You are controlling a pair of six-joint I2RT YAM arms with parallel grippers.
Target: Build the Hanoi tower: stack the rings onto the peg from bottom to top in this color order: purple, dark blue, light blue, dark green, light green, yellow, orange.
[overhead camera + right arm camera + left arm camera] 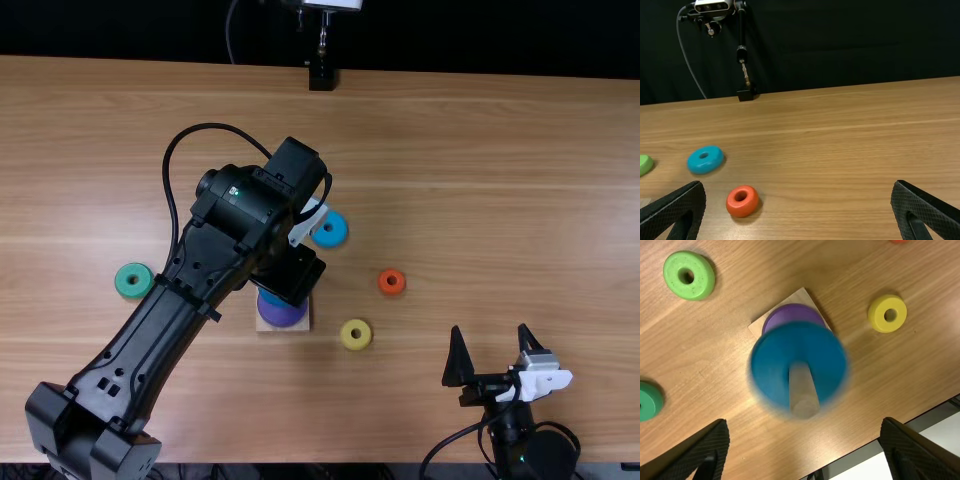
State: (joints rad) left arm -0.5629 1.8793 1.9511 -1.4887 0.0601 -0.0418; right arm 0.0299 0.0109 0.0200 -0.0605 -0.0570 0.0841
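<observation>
The left hand (805, 424) is empty, its fingers spread wide apart over the peg (804, 390), and the dark blue ring (796, 357) is around that peg. The ring looks high on the peg, nearer the wrist than the purple ring (794, 316), so the step is best judged as letting it drop true. Keep the fingers wide and level so neither brushes the rim, and let the ring come down flat on the purple one. Should it jam at a tilt, a light press on its raised side would do. Then lift straight up until the fingers clear the peg's tip, before swinging across for the light blue ring (330, 229).

The dark blue ring lies ahead of the left hand, between the lines of its two fingers and touching neither. The wooden base (757, 326) stands nearer the near edge of the table (450, 200) than the far edge; the light blue ring lies farther toward that far edge. The right hand (490, 330), also open and empty, is toward the near right corner, well apart from the base.
</observation>
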